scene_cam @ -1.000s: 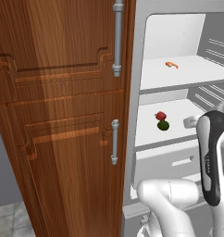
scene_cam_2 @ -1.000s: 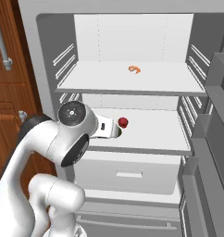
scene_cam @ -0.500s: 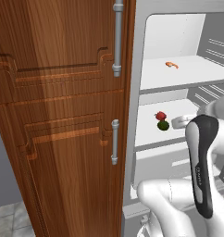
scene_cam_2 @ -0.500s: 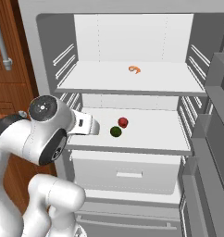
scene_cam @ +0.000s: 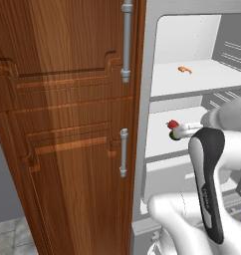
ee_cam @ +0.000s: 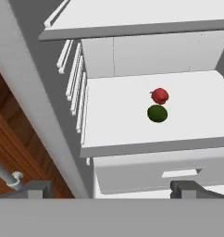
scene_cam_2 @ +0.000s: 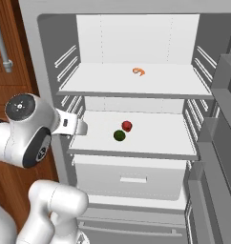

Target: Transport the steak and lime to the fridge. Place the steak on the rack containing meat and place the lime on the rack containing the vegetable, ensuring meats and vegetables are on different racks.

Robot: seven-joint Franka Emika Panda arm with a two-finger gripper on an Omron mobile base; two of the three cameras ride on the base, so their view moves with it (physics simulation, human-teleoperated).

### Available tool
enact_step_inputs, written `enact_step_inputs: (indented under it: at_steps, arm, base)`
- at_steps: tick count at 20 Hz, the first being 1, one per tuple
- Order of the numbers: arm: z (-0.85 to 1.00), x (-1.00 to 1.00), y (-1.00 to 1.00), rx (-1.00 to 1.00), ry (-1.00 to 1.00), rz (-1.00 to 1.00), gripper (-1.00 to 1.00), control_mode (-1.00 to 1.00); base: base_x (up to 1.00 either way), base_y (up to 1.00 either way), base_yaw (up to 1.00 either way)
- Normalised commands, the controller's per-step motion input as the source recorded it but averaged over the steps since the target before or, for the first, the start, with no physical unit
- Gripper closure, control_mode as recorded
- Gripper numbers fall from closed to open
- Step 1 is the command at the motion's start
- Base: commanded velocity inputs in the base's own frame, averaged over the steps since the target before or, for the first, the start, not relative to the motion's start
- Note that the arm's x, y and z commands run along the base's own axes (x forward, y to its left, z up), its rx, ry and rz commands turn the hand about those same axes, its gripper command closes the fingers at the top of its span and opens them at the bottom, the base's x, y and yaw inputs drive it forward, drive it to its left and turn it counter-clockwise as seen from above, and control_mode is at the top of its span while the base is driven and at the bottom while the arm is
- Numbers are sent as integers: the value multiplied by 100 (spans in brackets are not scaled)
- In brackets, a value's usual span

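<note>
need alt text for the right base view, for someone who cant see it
An open fridge holds a lime just in front of a small red vegetable on its lower shelf, with a small orange piece of meat on the upper shelf. The white arm stands at lower left.

wall: plain grey surface (scene_cam: 3,189) to the left of the wood panelling
floor: pale grey tiles (scene_cam: 13,238), a small patch at the lower left corner
light: even and soft, with no hard shadows anywhere in the kitchen
</note>
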Motion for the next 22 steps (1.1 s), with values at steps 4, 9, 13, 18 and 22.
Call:
enact_step_inputs:
  at_steps: [4, 9, 13, 18, 22]
  arm:
    - [15, -6, 31, 0, 0, -1, -100, -100]
    - [2, -5, 41, 0, 0, 0, -100, -100]
    - [4, 0, 40, 0, 0, 0, -100, -100]
    - [9, -3, 22, 0, 0, 0, -100, -100]
    - [2, -8, 5, 0, 0, 0, -100, 100]
  base:
    - [0, 0, 0]
    - [0, 0, 0]
    - [0, 0, 0]
    - [0, 0, 0]
    - [-48, 4, -1]
